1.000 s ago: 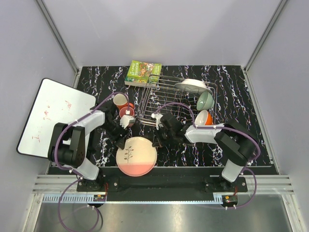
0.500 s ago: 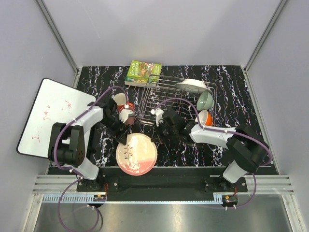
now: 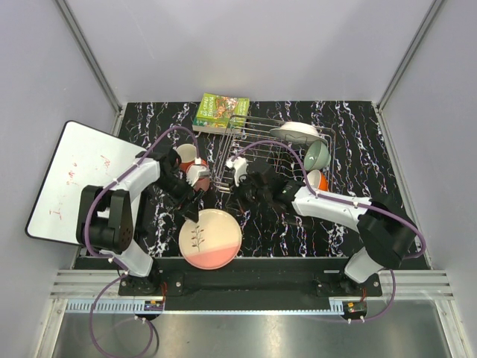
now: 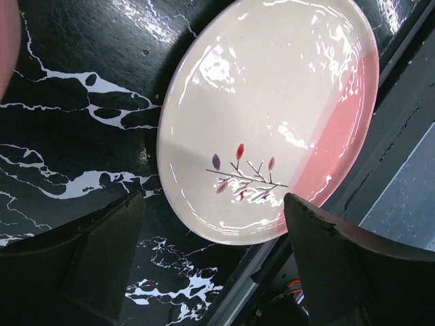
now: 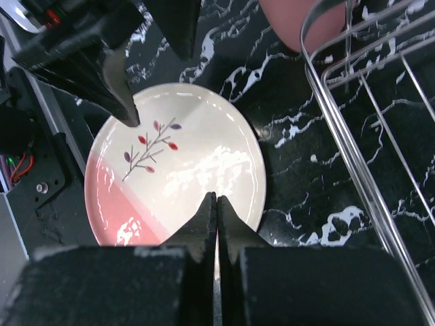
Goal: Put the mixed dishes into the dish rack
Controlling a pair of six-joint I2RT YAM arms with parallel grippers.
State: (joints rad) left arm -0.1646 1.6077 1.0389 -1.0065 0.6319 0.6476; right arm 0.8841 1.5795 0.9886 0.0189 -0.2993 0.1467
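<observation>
The pink-and-cream plate with the leaf sprig [image 3: 211, 239] lies flat on the table near the front edge. It also shows in the left wrist view [image 4: 272, 115] and the right wrist view [image 5: 177, 166]. My left gripper [image 3: 192, 204] is open and empty above the plate's far left rim, jaws wide apart [image 4: 214, 198]. My right gripper [image 3: 239, 201] is shut and empty above the plate's far right rim [image 5: 216, 201]. Two salmon-pink cups [image 3: 186, 154] [image 3: 199, 174] stand left of the dish rack [image 3: 257, 127]. The rack holds the white plate [image 3: 298, 133], the pale green bowl [image 3: 317, 154] and the orange bowl [image 3: 317, 181].
A green book [image 3: 220, 110] lies at the far edge, touching the rack's left corner. A white board with red scribbles [image 3: 82, 175] leans off the table's left side. The rack's wire rim [image 5: 353, 170] is just beyond my right gripper. Grey walls enclose the table.
Both wrists have shifted toward the far side. The right gripper has moved left, closer to the cups. The plate has stayed in place.
</observation>
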